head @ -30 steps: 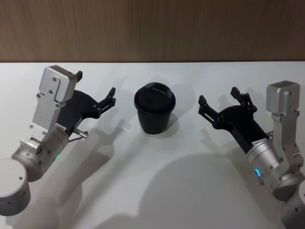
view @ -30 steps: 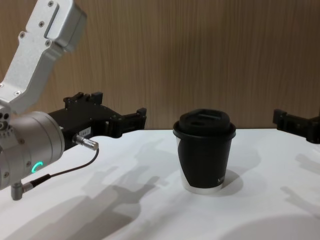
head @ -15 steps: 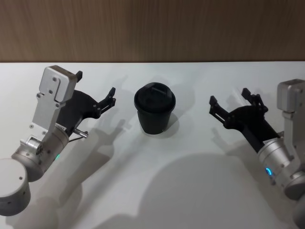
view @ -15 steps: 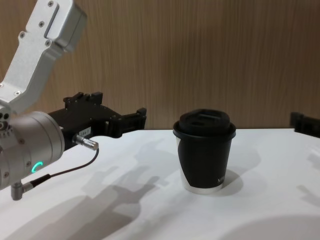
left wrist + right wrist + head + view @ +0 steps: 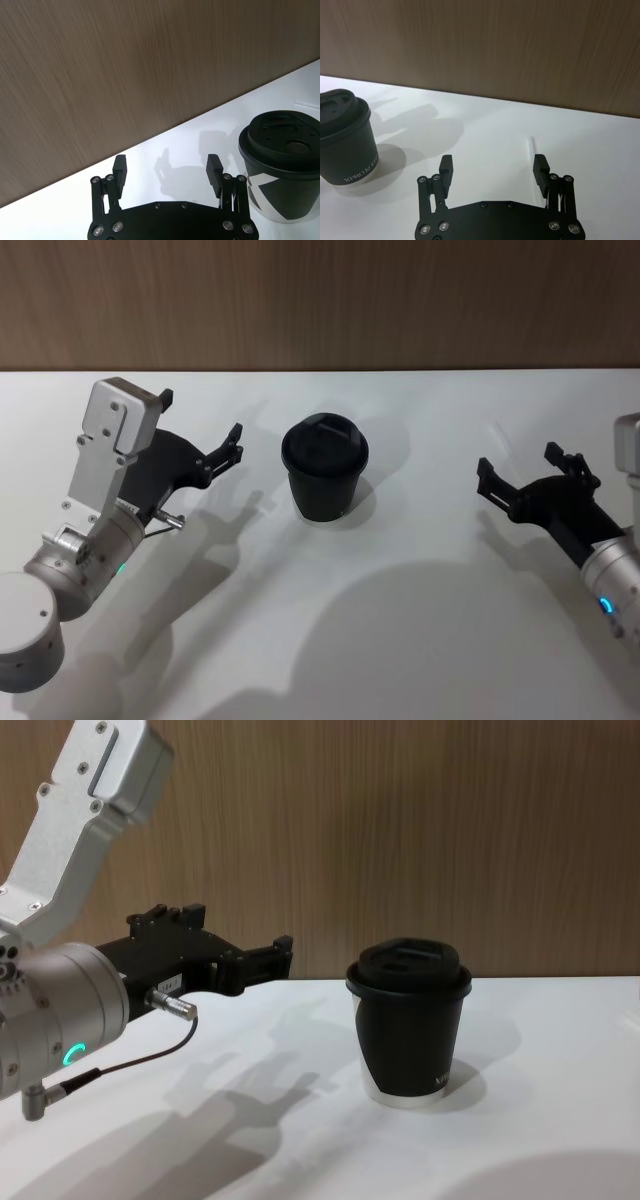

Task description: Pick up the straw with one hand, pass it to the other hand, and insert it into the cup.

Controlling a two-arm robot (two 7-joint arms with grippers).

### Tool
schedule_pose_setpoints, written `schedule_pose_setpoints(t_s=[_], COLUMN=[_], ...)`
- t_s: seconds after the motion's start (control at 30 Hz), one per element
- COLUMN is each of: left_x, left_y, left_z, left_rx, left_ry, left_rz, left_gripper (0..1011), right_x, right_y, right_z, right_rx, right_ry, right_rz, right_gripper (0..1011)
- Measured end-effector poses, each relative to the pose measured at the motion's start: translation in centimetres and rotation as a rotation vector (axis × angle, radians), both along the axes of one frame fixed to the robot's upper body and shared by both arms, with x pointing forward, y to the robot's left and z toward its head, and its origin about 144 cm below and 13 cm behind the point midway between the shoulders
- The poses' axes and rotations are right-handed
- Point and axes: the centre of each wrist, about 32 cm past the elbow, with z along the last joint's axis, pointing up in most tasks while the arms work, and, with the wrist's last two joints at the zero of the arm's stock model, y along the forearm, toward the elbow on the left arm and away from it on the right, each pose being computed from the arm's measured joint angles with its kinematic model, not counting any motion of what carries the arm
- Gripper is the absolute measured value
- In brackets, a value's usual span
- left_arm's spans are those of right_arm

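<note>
From the head view, the cup stands upright with its lid on, in the middle of the white bench, between the two arms; that spot probably lets either arm reach it. The left gripper hovers to the cup's left, its jaws spread wide and holding nothing. The right gripper hangs well off to the cup's right, likewise open and empty.

The left wrist view shows the left jaws parted with only bare bench between them. The cup stands just beside one jaw, outside the gap. This looks like a waiting pose, ready to receive.

In the right wrist view, the straw lies flat on the bench, well apart from the cup. It is just ahead of one right jaw and pointing away from it. The jaws gape wide and grip nothing. I judge this arm is lining up for the pick, and the straw sits off-centre in the gap, so a sideways shift seems needed.

In the chest view, the left gripper floats above the bench at about lid height, open, to the left of the cup.
</note>
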Motion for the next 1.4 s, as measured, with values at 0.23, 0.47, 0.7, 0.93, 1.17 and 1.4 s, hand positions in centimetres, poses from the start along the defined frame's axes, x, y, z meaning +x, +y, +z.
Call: schedule_pose_setpoints(t_s=[0.23, 0.47, 0.7, 0.93, 1.17, 1.4], left_x=[0.0, 0.0, 0.0, 0.0, 0.0, 0.0], left_y=[0.0, 0.0, 0.0, 0.0, 0.0, 0.0], left_z=[0.0, 0.0, 0.0, 0.0, 0.0, 0.0], left_rx=[0.000, 0.000, 0.000, 0.000, 0.000, 0.000], left_ry=[0.000, 0.000, 0.000, 0.000, 0.000, 0.000], left_rz=[0.000, 0.000, 0.000, 0.000, 0.000, 0.000], left_gripper=[1003, 1003, 1002, 1003, 1003, 1003], right_x=[0.3, 0.9, 1.3, 1.5, 1.5, 1.4], right_y=[-1.3, -2.5, -3.4, -4.4, -5.1, -5.5], right_z=[0.0, -0.4, -0.8, -1.3, -1.9, -2.4], right_rx=[-0.010, -0.018, -0.024, -0.028, -0.027, -0.024], right_ry=[0.035, 0.071, 0.093, 0.114, 0.129, 0.139], right_rz=[-0.002, 0.012, 0.019, 0.017, 0.011, 0.009], right_gripper=[1001, 1001, 1001, 1001, 1001, 1001])
